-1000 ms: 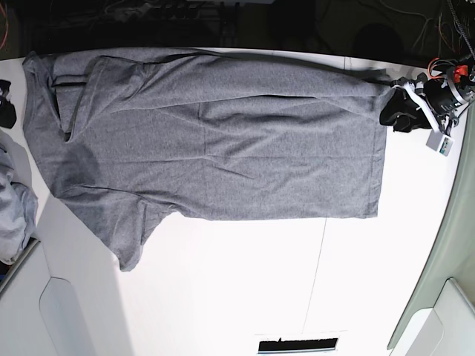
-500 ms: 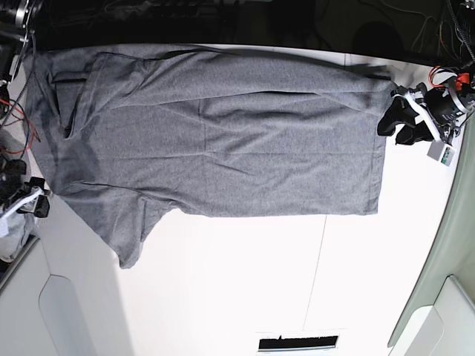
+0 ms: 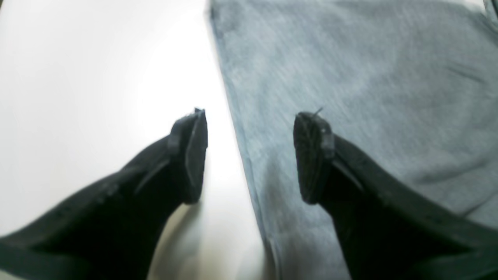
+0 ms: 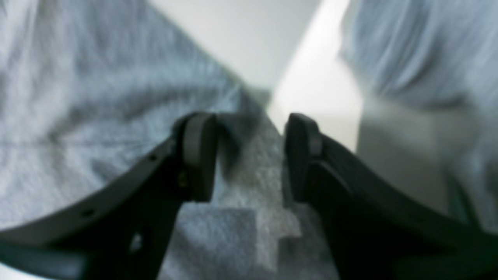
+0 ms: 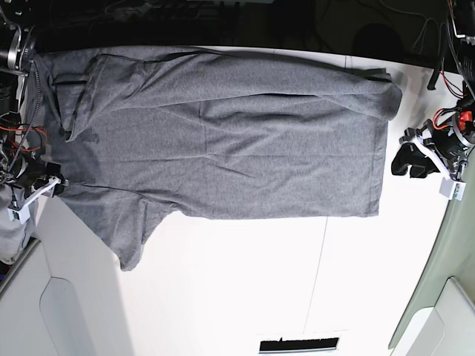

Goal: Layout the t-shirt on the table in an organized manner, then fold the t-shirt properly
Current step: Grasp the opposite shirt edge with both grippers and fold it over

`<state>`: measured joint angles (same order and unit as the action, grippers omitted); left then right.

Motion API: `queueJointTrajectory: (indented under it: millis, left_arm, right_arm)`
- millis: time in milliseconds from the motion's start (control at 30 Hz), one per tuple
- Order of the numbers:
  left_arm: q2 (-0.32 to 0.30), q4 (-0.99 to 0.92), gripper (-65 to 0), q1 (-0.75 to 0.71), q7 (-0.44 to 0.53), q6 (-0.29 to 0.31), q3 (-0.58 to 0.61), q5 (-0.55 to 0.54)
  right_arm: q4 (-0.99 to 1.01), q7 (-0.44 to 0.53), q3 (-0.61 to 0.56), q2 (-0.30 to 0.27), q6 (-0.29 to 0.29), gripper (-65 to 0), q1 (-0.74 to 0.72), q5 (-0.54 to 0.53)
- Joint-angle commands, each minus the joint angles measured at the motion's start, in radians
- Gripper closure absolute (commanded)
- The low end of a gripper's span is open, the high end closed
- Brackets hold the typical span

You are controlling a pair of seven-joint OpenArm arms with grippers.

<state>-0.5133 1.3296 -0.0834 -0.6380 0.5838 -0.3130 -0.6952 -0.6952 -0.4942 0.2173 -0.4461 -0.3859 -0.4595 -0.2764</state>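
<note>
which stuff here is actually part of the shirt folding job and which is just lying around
Part of the job:
- t-shirt, spread out, one long side folded over
- table
- left gripper, open, beside the hem
- right gripper, open, at the sleeve end

Just lying about:
- lighter cloth pile at the table's edge
- dark slot at the near edge

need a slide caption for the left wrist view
Open left claw hovering astride the hem edge of the grey t-shirt on the white table.
</note>
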Motion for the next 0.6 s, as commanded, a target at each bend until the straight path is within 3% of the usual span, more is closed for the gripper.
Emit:
queueJointTrajectory:
  millis: [0, 67, 200, 300, 567]
  left_arm:
    - [-0.019, -0.040, -37.5, 0.050, 0.022, 0.003, 0.005, -0.017]
    - [-0.018, -0.166, -37.5, 0.133, 0.050, 0.003, 0.048, -0.005]
    - [-0.012, -0.434, -37.5, 0.301, 0.195, 0.002, 0.167, 0.098]
    - [-0.004, -0.591, -37.5, 0.415, 0.239, 0.003, 0.219, 0.097]
    - [0.075, -0.675, -37.4, 0.509, 0.238, 0.003, 0.231, 0.172]
  right_arm:
    - [-0.015, 0.004, 0.003, -0.018, -0.007, -28.9, -0.021, -0.005]
    - [-0.015, 0.004, 0.003, -0.018, -0.007, -28.9, -0.008, -0.021]
    - [-0.015, -0.006, 0.003, -0.016, -0.007, -28.9, 0.015, -0.049]
    - [-0.015, -0.016, 0.003, -0.016, -0.008, -28.9, 0.020, -0.050]
    - [-0.016, -0.018, 0.003, -0.016, -0.074, -28.8, 0.018, -0.150]
